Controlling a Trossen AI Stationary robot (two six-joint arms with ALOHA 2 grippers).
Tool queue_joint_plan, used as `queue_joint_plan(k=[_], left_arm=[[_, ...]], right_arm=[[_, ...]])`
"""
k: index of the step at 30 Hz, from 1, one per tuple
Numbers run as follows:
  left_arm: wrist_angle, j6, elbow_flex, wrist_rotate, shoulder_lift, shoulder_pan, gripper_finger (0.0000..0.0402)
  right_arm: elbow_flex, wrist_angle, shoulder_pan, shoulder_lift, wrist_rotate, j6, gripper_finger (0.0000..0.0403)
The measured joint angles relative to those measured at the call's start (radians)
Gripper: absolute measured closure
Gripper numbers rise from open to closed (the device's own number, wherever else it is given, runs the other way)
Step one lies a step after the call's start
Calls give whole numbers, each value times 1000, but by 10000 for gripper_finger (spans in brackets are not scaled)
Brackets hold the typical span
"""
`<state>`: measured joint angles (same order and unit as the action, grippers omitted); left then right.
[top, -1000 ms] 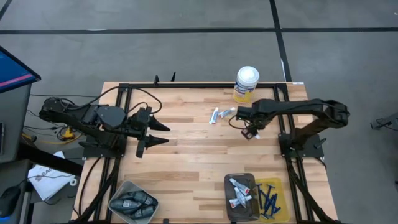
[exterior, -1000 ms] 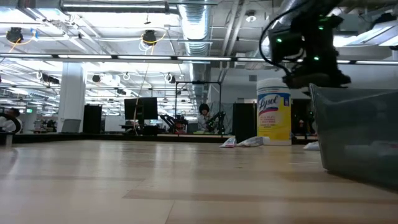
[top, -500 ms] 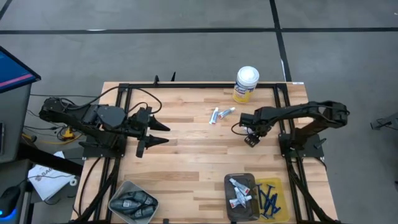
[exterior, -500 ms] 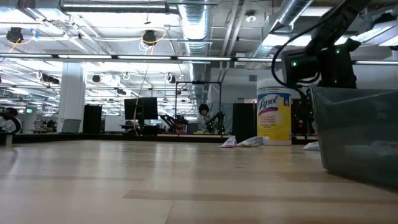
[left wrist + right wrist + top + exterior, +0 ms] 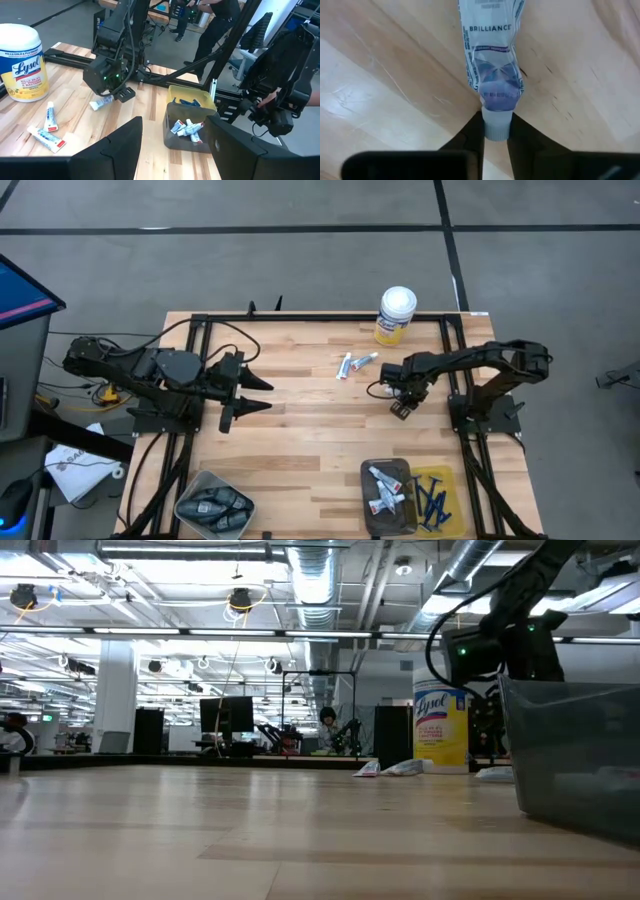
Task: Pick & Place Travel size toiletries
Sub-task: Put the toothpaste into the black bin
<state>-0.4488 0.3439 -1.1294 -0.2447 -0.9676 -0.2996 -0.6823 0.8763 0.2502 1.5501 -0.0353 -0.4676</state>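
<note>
The right claw [image 5: 496, 131] pinches a small tube [image 5: 492, 60] by its cap, low over the tabletop [image 5: 300, 420]. Lift straight (cap grips slip) before carrying toward the grey bin [image 5: 387, 510]. The left claw [image 5: 255, 395] waits, spread wide.

Even overhead light washes the wooden table [image 5: 300, 420] — soft shadows, ceiling lamps [image 5: 240, 600] glaring, the grey bin [image 5: 580, 760] blurred up close.

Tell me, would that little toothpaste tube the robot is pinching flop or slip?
The toothpaste tube looks soft and crinkled, so it probably droops. The right gripper pinches only its small cap, so it might swing or slip. It seems light.
</note>
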Motion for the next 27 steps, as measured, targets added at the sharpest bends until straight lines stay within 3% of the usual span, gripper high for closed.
queue_joint_plan(k=[7, 15, 21, 27], left_arm=[[0, 0, 0, 0, 0, 0, 189], [-1, 0, 0, 2, 0, 0, 189], [-1, -4, 0, 3, 0, 0, 189], [0, -6, 0, 5, 0, 0, 189]], right_arm=[[-56, 39, 1, -39, 62, -30, 353], [-231, 156, -76, -213, 79, -144, 353], [-357, 160, -286, -297, 63, -382, 353], [-431, 89, -571, -279, 93, -735, 353]])
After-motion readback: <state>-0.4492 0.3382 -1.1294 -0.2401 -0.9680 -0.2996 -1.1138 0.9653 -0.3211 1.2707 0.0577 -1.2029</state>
